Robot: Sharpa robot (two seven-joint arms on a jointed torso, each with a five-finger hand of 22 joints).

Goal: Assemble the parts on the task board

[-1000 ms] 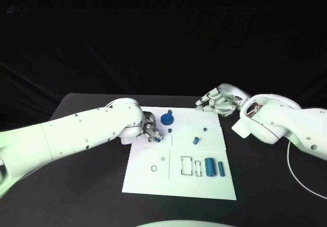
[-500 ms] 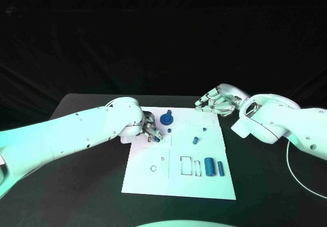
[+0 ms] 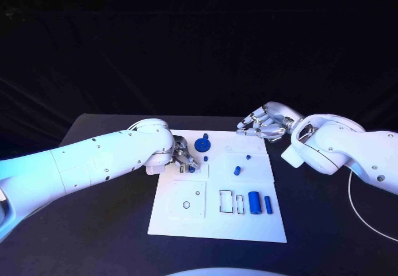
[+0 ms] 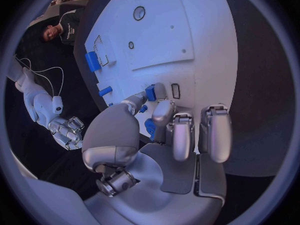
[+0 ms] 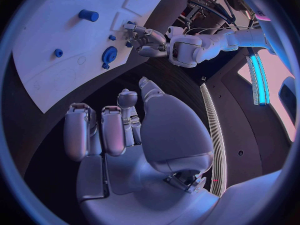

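The white task board (image 3: 215, 221) lies in the middle of the black table. My left hand (image 3: 182, 157) rests over the board's far left part and pinches a small blue part (image 4: 150, 92) between thumb and finger, its tip above the board's surface. Just beyond the hand stands a blue gear (image 3: 205, 144). A short blue piece (image 3: 238, 170) and a small peg (image 3: 248, 156) sit further right. Two blue cylinders (image 3: 259, 203) lie by the rectangular slots. My right hand (image 3: 264, 125) hovers at the board's far right corner, fingers loosely bent, holding nothing.
Outlined slots (image 3: 230, 201) and a small oval hole (image 3: 187, 204) mark the board's near half. Bare black table (image 3: 108, 218) lies on both sides of the board. A thin white cable (image 3: 365, 215) runs along the table at the right.
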